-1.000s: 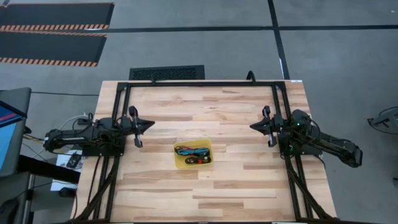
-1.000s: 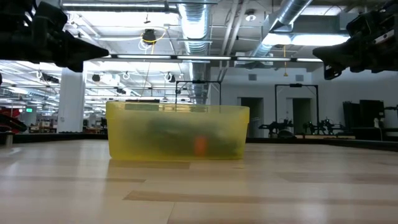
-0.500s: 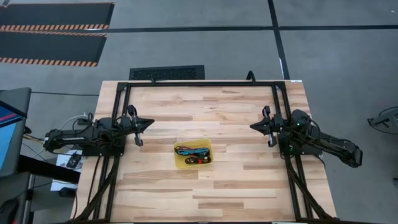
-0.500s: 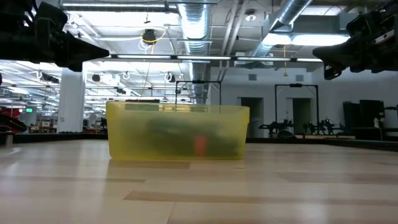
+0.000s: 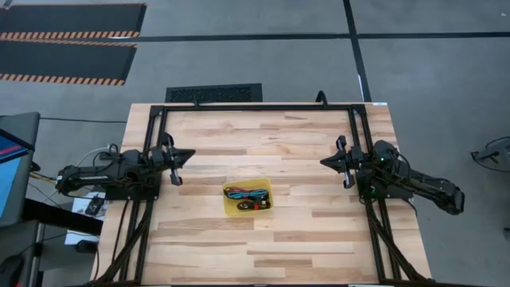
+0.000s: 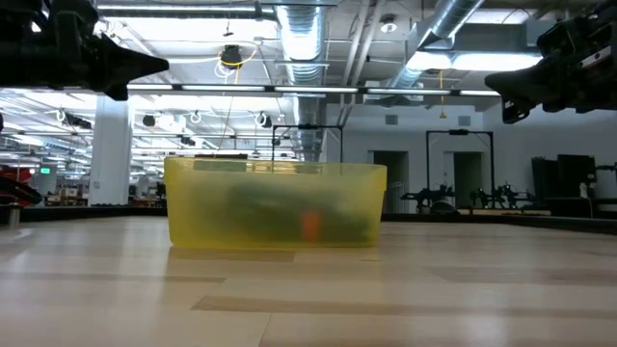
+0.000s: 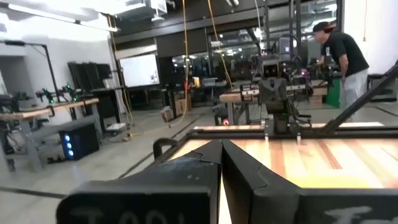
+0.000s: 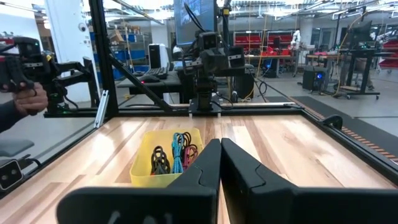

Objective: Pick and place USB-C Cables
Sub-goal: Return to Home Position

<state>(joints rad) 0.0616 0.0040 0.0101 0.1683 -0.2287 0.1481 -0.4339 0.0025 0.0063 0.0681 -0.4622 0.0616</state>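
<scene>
My left gripper has pulled back slightly, fingers together as on my right gripper, both well apart from the thin coloured USB-C cables inside the yellow plastic tray.

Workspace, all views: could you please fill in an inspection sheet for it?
Surface: wooden table, holding only one bin.
Job's things: USB-C cables lie inside the yellow bin; none seen on the wood; count unclear.
Clutter: nothing seen.
Grippers: left gripper and right gripper both shut, empty, raised at opposite sides of the table.
Cables: robot wiring looped at the left arm's base, off the work area.
Surroundings: person at a far bench; a hand beyond the table's edge.
</scene>
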